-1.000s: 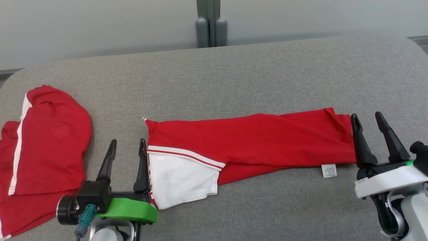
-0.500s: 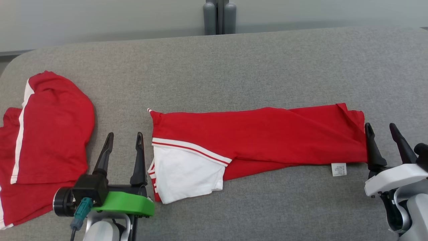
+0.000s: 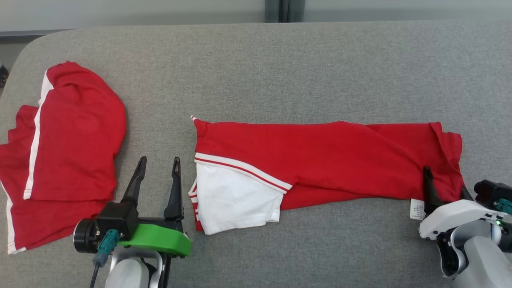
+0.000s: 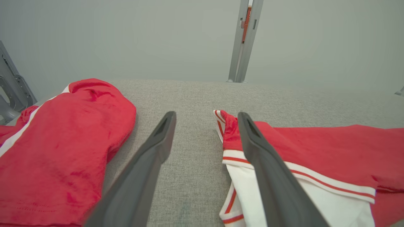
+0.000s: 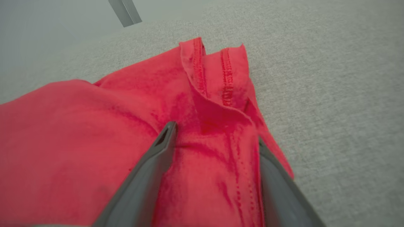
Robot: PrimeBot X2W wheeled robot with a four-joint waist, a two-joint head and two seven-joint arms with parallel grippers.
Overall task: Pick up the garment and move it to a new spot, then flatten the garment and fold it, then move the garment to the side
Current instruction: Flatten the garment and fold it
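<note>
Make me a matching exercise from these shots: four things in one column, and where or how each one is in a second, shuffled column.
Column one:
1. left claw
2. right claw
3. care label
4. heaped red garment

Column two:
A. open, with the red end of the long garment between its fingers
B. open above the bare grey surface, between the two garments
C. lying at the left end of the surface
D. white, at the near edge of the long garment

Pairs: 1-B, 2-A, 3-D, 4-C.
</note>
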